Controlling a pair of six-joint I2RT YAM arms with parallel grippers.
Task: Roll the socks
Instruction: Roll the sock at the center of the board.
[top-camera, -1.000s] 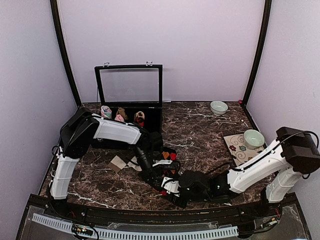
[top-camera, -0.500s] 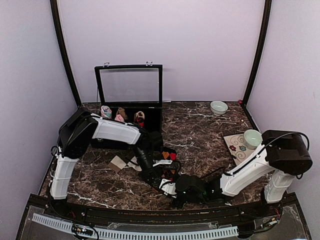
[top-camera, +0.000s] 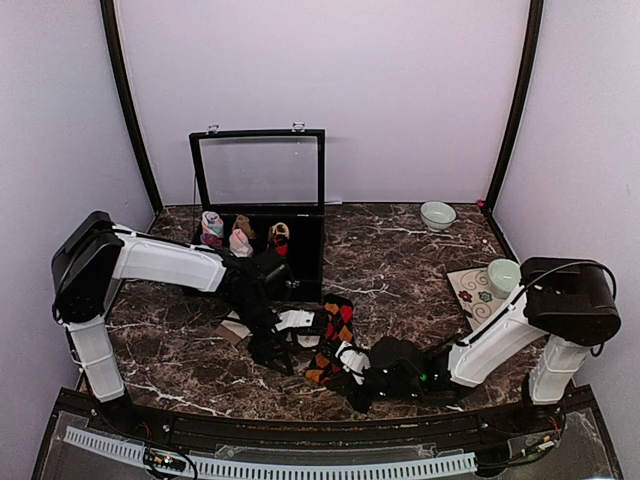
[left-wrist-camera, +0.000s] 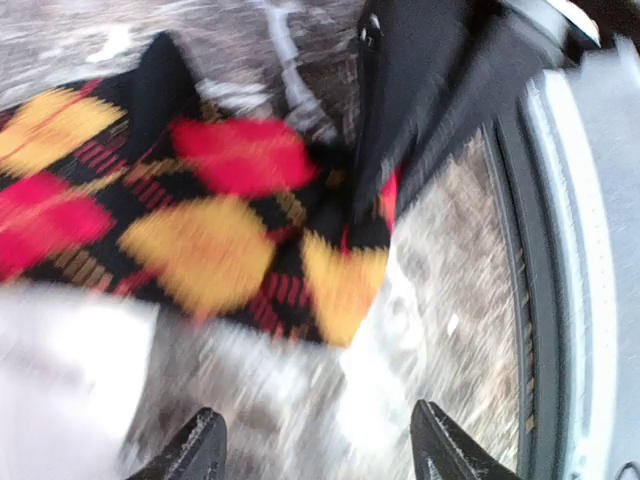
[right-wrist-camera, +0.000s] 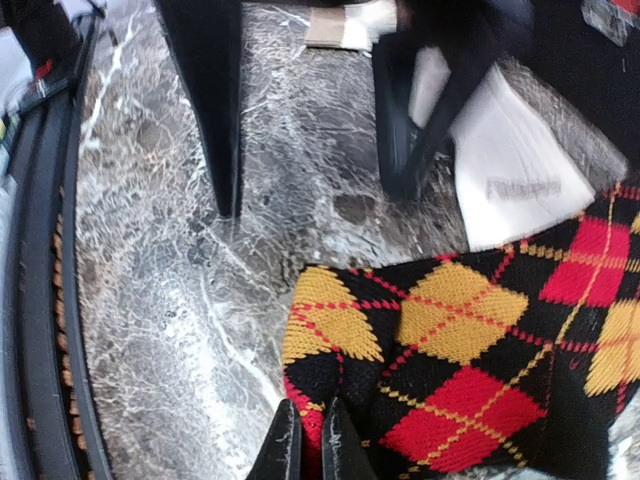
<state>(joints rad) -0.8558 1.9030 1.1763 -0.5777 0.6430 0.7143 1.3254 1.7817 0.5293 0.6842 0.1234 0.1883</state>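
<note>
Argyle sock (right-wrist-camera: 450, 360) — edge pinched by right end effector (right-wrist-camera: 312, 440), left end effector (left-wrist-camera: 322, 445) spread — print on card (right-wrist-camera: 510, 170) unreadable.

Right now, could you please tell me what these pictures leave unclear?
- Left wrist: motion blur smears the argyle sock; the white patch lower left is unidentifiable.
- Right wrist: the bottom edge cuts off how the right gripper holds that sock.
- Top: the bundles in the black box are too small.

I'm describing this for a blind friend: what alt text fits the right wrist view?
The right gripper, shut, pinches the corner of a black argyle sock with red and yellow diamonds, lying on a marble table. Beyond it the left gripper stands open over the table.
</note>
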